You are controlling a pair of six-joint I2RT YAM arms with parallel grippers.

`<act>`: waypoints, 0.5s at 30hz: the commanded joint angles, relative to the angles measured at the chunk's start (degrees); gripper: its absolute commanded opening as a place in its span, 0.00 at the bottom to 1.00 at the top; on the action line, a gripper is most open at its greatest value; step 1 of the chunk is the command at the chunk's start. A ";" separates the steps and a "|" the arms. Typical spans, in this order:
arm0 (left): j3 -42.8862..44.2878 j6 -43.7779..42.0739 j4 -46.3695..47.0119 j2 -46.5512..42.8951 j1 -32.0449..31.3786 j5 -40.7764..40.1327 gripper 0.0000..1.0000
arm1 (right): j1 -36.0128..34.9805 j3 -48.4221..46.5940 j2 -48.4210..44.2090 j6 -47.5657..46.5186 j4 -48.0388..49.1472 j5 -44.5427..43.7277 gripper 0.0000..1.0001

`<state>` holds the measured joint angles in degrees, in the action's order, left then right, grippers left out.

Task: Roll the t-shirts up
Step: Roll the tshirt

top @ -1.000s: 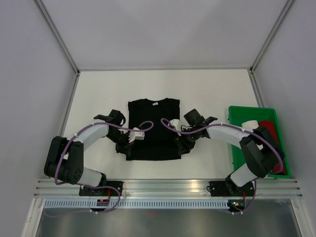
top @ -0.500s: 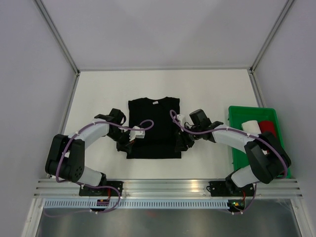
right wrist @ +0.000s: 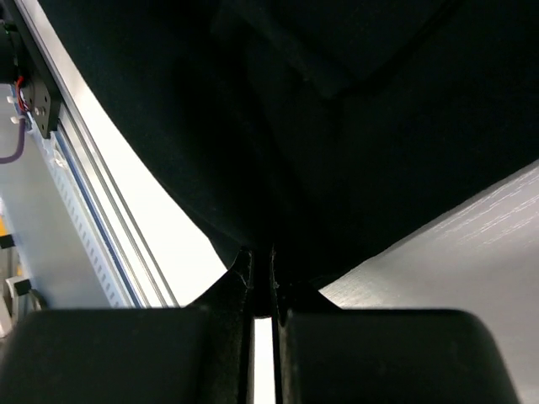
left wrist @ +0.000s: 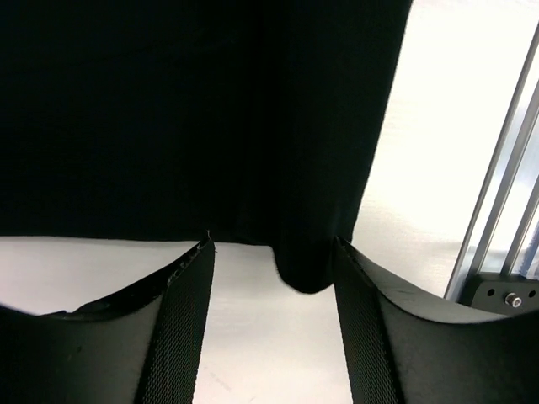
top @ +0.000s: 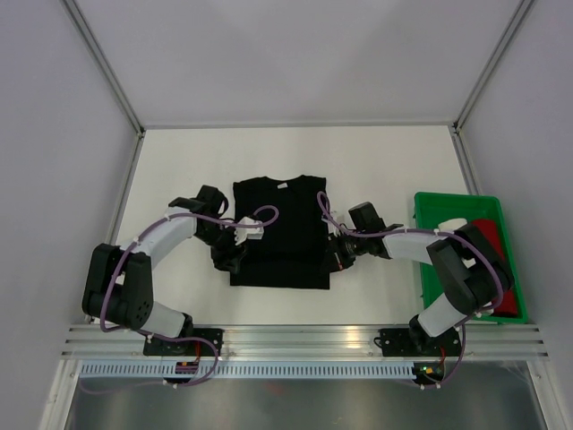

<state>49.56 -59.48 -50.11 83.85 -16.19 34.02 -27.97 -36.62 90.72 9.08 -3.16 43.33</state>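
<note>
Working over a white worktop [top: 179,161] enclosed by pale grey walls [top: 54,107] on three sides, with aluminium posts [top: 103,63] at the corners and an aluminium rail [top: 304,339] along the near edge where my bases are bolted. The black t-shirt [top: 279,228] lies flat at the centre of the worktop, its sides folded in, neck label toward the far wall.

My left gripper [left wrist: 274,278] sits at the shirt's left lower edge; its jaws stand apart with bare worktop between them and one rounded tab of black cloth hanging into the gap, not pinched. Released.

My right gripper [right wrist: 261,269] is at the shirt's right lower edge, fingers [right wrist: 232,286] pressed nearly together with only a thin slit between. Black cloth meets their tips, so it is clenched on the shirt's edge.

A green bin [top: 430,206] stands at the right of the worktop, well apart from the shirt, holding a white roll [top: 454,227] and a red roll [top: 488,228].
</note>
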 commanded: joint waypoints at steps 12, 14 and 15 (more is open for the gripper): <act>7.23 12.72 -8.20 -5.25 2.74 0.08 0.68 | 1.86 -2.66 1.65 0.06 0.70 -2.72 0.05; 3.10 12.73 -4.75 -7.64 2.56 0.43 0.70 | 2.04 -2.40 1.74 0.06 0.78 -3.07 0.05; 1.69 13.68 -0.13 -8.96 2.48 0.35 0.70 | 2.04 -2.32 1.74 0.23 1.05 -3.25 0.04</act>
<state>54.57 -50.04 -58.94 79.75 -13.54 33.10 -26.50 -37.67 92.03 10.02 -2.79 42.50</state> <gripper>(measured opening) 0.699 0.059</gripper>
